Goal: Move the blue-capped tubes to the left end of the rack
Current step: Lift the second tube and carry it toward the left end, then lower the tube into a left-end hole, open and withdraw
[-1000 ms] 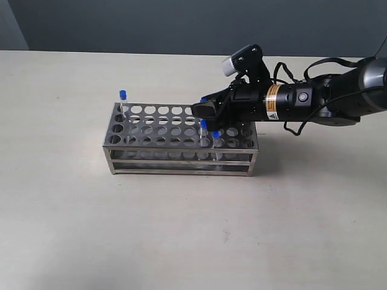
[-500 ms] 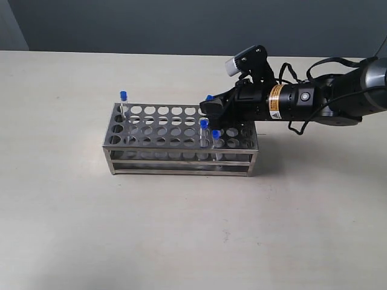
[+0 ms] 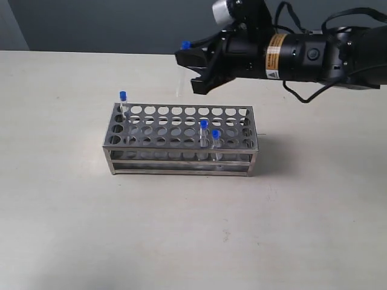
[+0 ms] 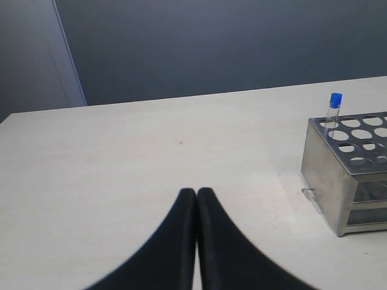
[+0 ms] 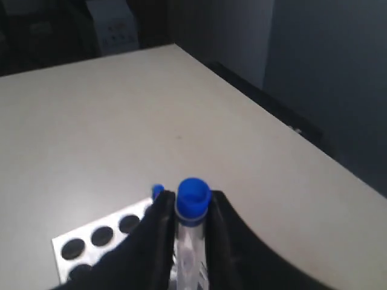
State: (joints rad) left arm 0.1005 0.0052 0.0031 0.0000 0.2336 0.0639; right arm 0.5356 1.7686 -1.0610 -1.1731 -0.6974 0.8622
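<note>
A pale cream, matte tabletop (image 3: 72, 229) with a few faint specks runs back to a dark blue-grey wall (image 3: 109, 24). In the left wrist view a lighter grey panel (image 4: 30, 54) stands at one side of that wall. In the right wrist view the room beyond the table edge is dim, and a blurred pale box shape (image 5: 112, 27) sits there; what it is cannot be told. The stainless-steel rack (image 3: 181, 160) stands on the tabletop near the middle, its long side toward the exterior camera. A corner tube (image 3: 123, 95) with a blue cap sits upright in the back row at the rack's left end. A pair of tubes (image 3: 209, 128), also blue-capped, stand just beside each other right of the rack's middle, toward the front rows. The right gripper (image 3: 192, 69) hangs in the air above the back of the rack, its jaws clamped on the held tube (image 3: 185, 45) just under its blue cap. This clear tube hangs nearly upright, with its lower end apart from the top plate. The left gripper (image 4: 196, 192) shows only in its own wrist view, with its black fingers pressed together and nothing between them. It is low over the tabletop, well apart from the rack's left end.
</note>
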